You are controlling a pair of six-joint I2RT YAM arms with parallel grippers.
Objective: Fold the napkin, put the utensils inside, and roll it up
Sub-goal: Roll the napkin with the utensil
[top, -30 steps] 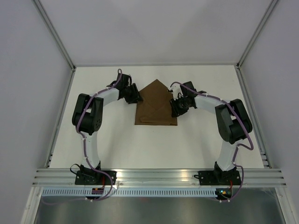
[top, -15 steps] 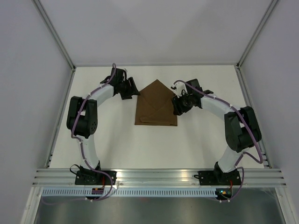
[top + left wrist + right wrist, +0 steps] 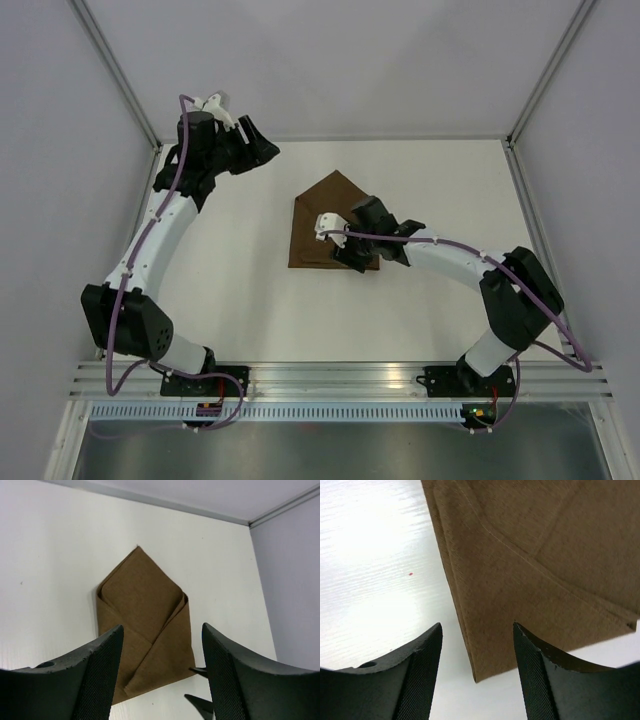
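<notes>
The dark brown napkin (image 3: 325, 212) lies flat on the white table, folded into an envelope shape with its point toward the far wall. My right gripper (image 3: 350, 257) is open and low over the napkin's near right corner. In the right wrist view that corner (image 3: 490, 652) sits between the open fingers (image 3: 477, 645), untouched. My left gripper (image 3: 262, 150) is open and empty, raised high at the far left, well away from the cloth. The left wrist view shows the whole napkin (image 3: 142, 620) beyond its spread fingers (image 3: 161, 630). No utensils are in view.
The metal frame rail (image 3: 340, 378) runs along the near table edge. Grey walls and frame posts (image 3: 120, 75) enclose the table on three sides. The right gripper's fingertips (image 3: 200, 702) show beside the napkin's corner in the left wrist view.
My left arm has lifted off the napkin's far left edge and swung up to the far left. My right gripper has moved from the napkin's right edge to its near right corner.
</notes>
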